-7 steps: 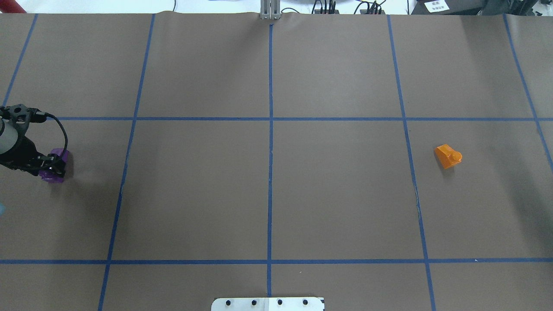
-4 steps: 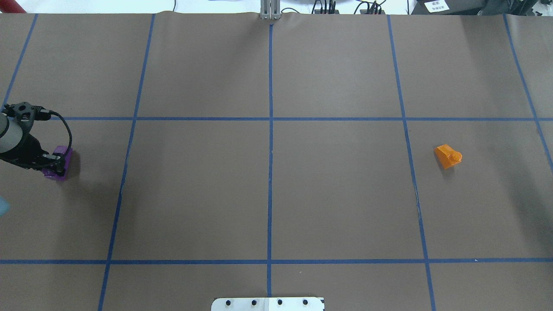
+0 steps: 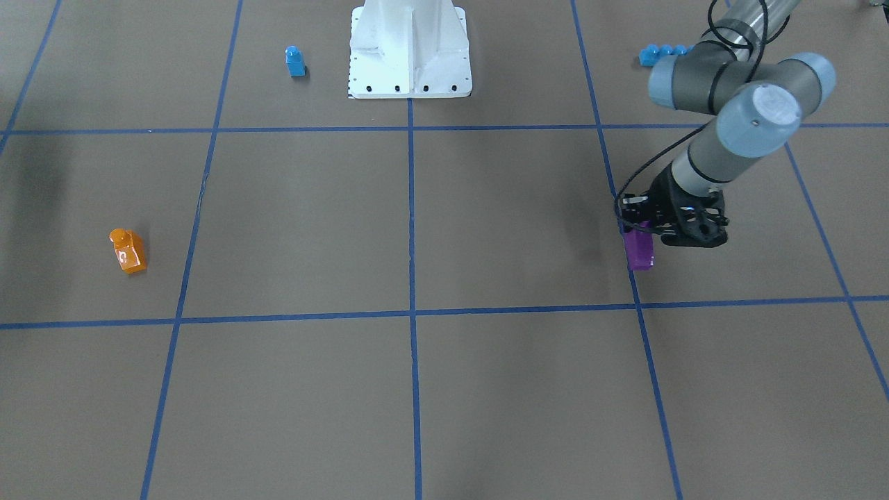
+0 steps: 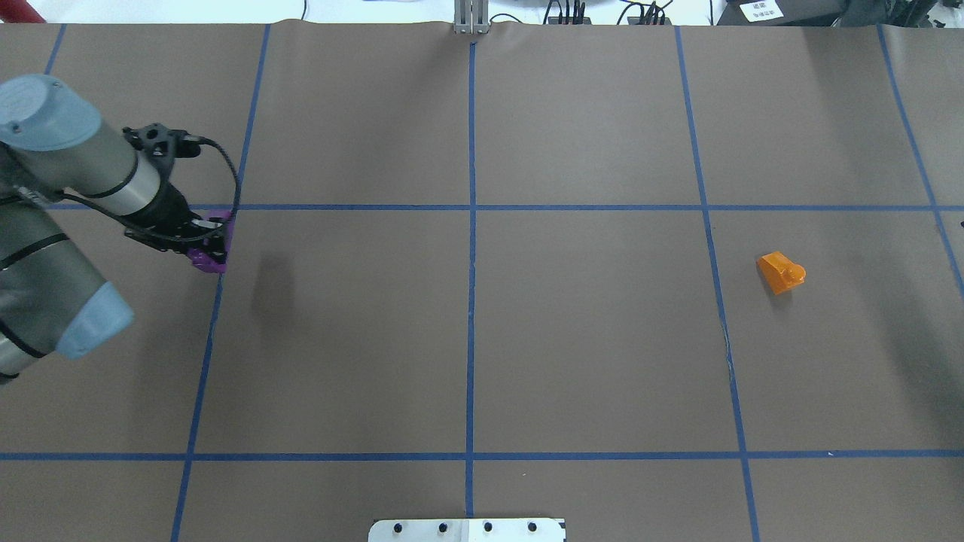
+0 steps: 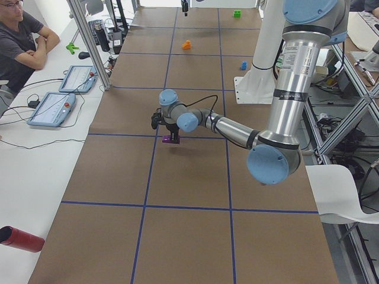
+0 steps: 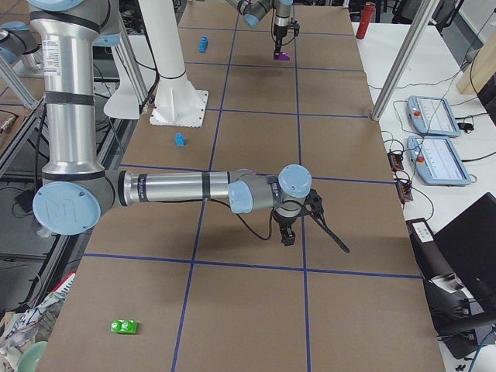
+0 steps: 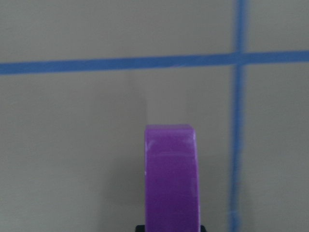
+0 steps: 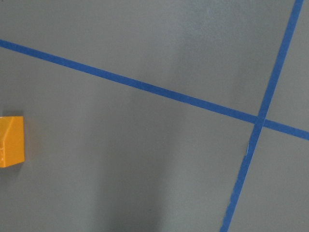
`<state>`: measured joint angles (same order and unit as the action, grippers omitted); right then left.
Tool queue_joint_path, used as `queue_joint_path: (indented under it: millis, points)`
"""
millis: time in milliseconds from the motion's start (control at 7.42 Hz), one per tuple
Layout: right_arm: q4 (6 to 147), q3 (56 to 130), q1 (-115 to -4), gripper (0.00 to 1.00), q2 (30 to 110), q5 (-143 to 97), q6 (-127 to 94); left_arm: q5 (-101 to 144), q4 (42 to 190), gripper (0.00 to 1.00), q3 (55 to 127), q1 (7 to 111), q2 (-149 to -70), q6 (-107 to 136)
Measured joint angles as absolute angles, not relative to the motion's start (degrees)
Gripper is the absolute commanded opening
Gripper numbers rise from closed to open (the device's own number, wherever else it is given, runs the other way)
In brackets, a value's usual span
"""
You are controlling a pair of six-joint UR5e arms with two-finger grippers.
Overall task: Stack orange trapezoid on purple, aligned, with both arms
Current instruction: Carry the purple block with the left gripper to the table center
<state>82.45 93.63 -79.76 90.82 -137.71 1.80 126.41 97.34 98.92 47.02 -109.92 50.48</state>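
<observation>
My left gripper (image 4: 205,248) is shut on the purple brick (image 4: 208,257) and holds it above the table, over a crossing of blue tape lines. The brick also shows in the front view (image 3: 639,248) and fills the bottom of the left wrist view (image 7: 171,179). The orange trapezoid (image 4: 781,272) lies alone on the table's right side, also in the front view (image 3: 128,251) and at the left edge of the right wrist view (image 8: 10,141). My right gripper (image 6: 288,240) shows only in the side views, so I cannot tell whether it is open or shut.
A small blue single-stud brick (image 3: 295,61) stands beside the white robot base (image 3: 410,48). A long blue brick (image 3: 663,52) lies behind the left arm. A green brick (image 6: 123,326) lies near the table's right end. Blue tape lines grid the brown table.
My left arm has swung in from the far left edge, carrying the purple brick rightward and farther from the robot to the first vertical tape line. The orange trapezoid has not moved.
</observation>
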Motion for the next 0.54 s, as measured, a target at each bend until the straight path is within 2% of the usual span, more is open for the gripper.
queue_joint_path:
  millis: [270,539]
  points:
    - [82.4,93.7,-79.5,1.00,90.8,-137.7,1.8,123.4,86.9,0.00,98.1,38.9,-123.7,57.1]
    - [82.4,93.8,-79.3,1.00,90.8,-137.7,1.8,118.3,83.4,0.00,90.2,33.3,-135.5,60.3]
